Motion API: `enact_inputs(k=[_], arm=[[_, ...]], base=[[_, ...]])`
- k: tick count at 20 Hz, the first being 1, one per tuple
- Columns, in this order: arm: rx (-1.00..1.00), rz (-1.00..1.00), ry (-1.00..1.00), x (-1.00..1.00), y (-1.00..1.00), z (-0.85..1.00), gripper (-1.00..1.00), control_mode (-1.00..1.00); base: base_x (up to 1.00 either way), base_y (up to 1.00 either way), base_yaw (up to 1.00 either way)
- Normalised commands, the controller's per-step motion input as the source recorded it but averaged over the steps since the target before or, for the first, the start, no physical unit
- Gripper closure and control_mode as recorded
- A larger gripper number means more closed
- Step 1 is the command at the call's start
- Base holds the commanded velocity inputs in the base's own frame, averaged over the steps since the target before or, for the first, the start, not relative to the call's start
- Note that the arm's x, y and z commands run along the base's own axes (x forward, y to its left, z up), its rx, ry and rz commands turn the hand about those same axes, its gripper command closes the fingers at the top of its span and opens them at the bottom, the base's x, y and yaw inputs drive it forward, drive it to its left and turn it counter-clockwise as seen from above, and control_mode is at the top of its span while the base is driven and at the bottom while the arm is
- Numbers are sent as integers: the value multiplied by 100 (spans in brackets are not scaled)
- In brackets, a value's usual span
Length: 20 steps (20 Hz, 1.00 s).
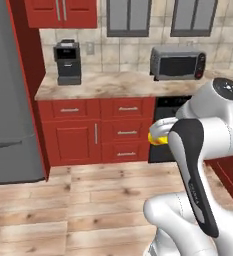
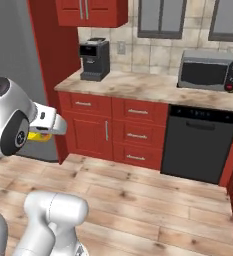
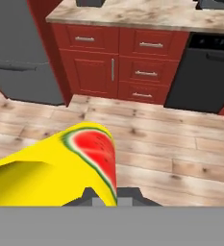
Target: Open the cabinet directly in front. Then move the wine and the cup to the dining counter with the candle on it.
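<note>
The cup (image 3: 60, 168) is yellow with a red and green watermelon mark on its side, and it lies tilted across the hand view, close to the camera. My gripper (image 3: 111, 196) is shut on the cup, its dark fingertips just showing under it. From the left base view a sliver of the cup (image 1: 157, 139) peeks out behind my forearm. In the right base view the cup (image 2: 38, 135) hangs under the white hand (image 2: 48, 123), high above the wooden floor.
Ahead is a marbled worktop (image 1: 113, 82) on low red cabinets (image 1: 95, 132), carrying a coffee machine (image 1: 68, 62) and a toaster oven (image 1: 178, 62). A red wall cabinet (image 1: 63, 12) above has shut doors. A grey fridge (image 1: 8, 100) stands left, a black dishwasher (image 2: 200, 142) right.
</note>
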Motion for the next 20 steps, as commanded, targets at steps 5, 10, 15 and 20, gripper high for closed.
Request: enact_inputs(k=[5,10,15,20], arm=[[0,0,0,0,0,0,100,100],[0,0,0,0,0,0,100,100],[0,0,0,0,0,0,100,100],[0,0,0,0,0,0,100,100]], base=[[91,0,73],[52,0,87],[42,-5,84],[52,-15,72]])
